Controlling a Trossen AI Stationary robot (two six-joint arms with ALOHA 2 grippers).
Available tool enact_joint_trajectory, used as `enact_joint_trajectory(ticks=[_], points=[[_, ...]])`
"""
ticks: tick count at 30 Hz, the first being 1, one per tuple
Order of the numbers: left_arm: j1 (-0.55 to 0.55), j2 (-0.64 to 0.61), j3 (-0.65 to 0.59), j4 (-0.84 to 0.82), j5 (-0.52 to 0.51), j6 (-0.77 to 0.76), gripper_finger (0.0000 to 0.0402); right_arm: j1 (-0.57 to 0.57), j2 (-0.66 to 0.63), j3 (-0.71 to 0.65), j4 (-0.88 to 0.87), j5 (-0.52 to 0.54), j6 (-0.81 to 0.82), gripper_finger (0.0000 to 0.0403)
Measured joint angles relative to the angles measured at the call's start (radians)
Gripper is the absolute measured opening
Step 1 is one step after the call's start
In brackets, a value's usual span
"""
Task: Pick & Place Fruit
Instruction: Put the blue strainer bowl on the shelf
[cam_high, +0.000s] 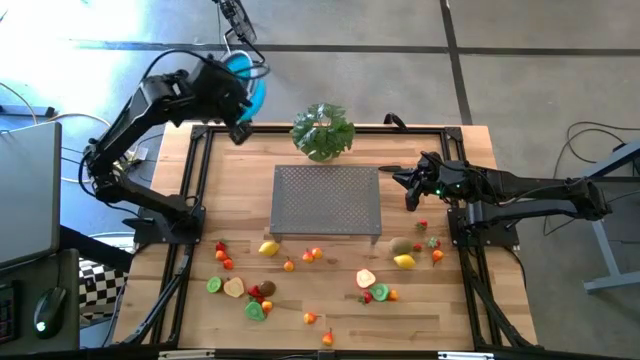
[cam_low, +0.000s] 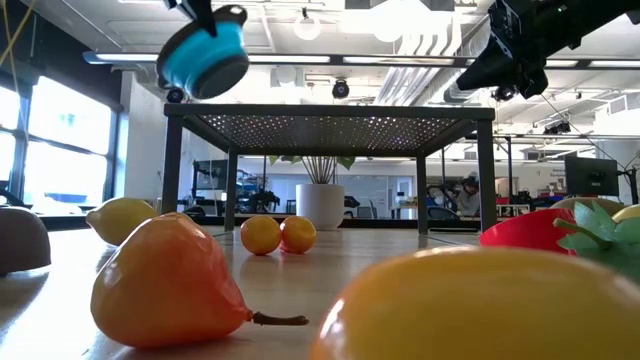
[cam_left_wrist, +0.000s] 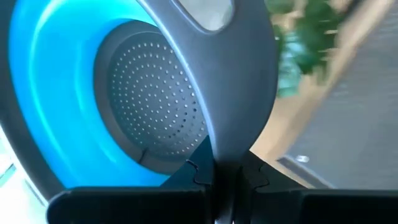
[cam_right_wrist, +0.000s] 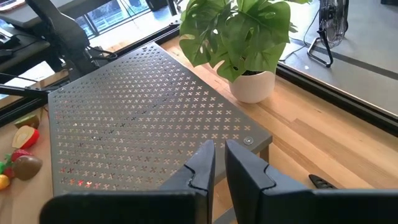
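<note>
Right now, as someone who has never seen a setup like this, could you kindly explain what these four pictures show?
Two dark robot arms work at a wooden table. One picture looks straight down, one looks level across the tabletop, and two come from cameras on the arms' wrists. The left gripper holds a blue perforated bowl by its grey handle, raised off the table's far left corner. The right gripper is shut and empty, hovering by the edge of a grey perforated metal stand at the table's middle. Small toy fruits lie scattered along the near side, and a potted leafy plant stands behind the stand.
</note>
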Motion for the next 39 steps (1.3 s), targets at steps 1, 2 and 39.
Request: enact_joint_trajectory(ticks=[1, 2, 39], points=[[-0.024, 0.000, 0.000, 0.004, -0.007, 0.000, 0.0009, 0.000, 0.000, 0.000, 0.000, 0.000, -0.002, 0.0030], [-0.051, 0.003, 0.001, 0.003, -0.017, -0.005, 0.0009, 0.000, 0.000, 0.000, 0.000, 0.000, -0.006, 0.0030], [-0.632, 0.250, 0.047, -0.003, -0.241, -0.217, 0.0009, 0.000, 0.000, 0.000, 0.032, -0.035, -0.038, 0.0030]])
